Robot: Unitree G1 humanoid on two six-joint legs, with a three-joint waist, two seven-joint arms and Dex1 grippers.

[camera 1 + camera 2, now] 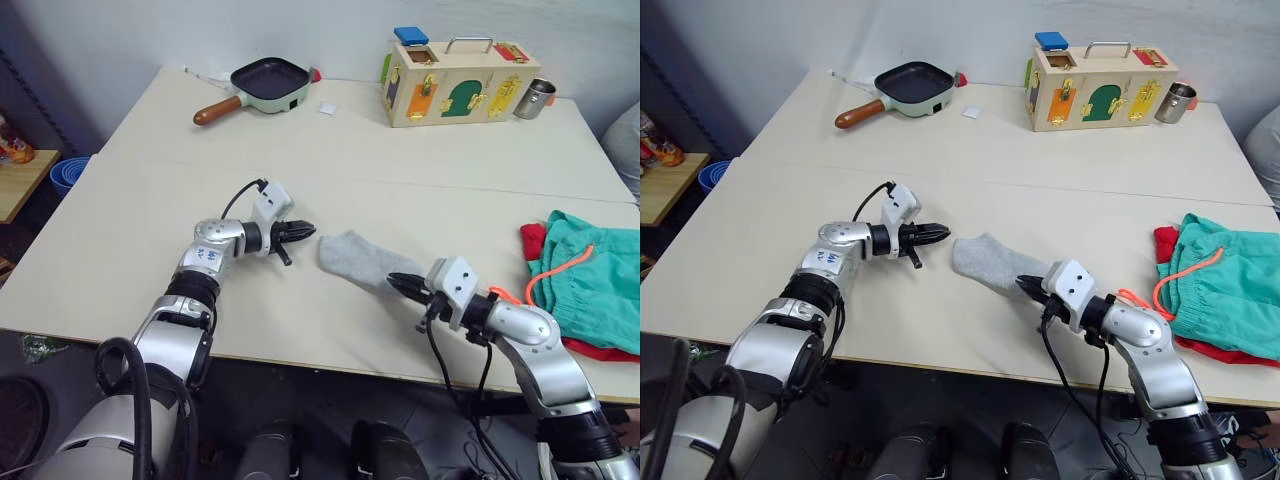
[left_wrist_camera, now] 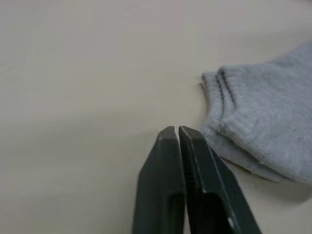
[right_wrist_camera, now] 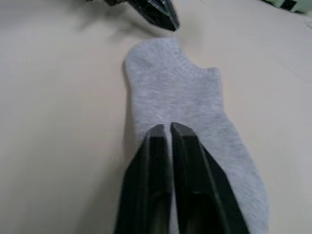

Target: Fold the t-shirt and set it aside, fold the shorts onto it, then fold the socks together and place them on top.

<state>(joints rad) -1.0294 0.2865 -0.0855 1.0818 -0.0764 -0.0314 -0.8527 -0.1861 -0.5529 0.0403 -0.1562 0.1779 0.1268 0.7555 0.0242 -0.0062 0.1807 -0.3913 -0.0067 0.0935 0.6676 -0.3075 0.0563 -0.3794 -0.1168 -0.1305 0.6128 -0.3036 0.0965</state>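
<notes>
Socks flat on table, between both closed grippers

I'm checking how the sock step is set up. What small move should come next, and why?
Probably open the left pincer and ease it onto the cuff of the small light grey knit socks. It is shut and sits just short of the cuff, apart from it, while the shut right pincer lies over the other end.

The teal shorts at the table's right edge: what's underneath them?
The red t-shirt lies under the teal shorts; its red edges stick out on the side toward the socks and along the near edge. Its middle is covered, so its fold cannot be judged.
</notes>
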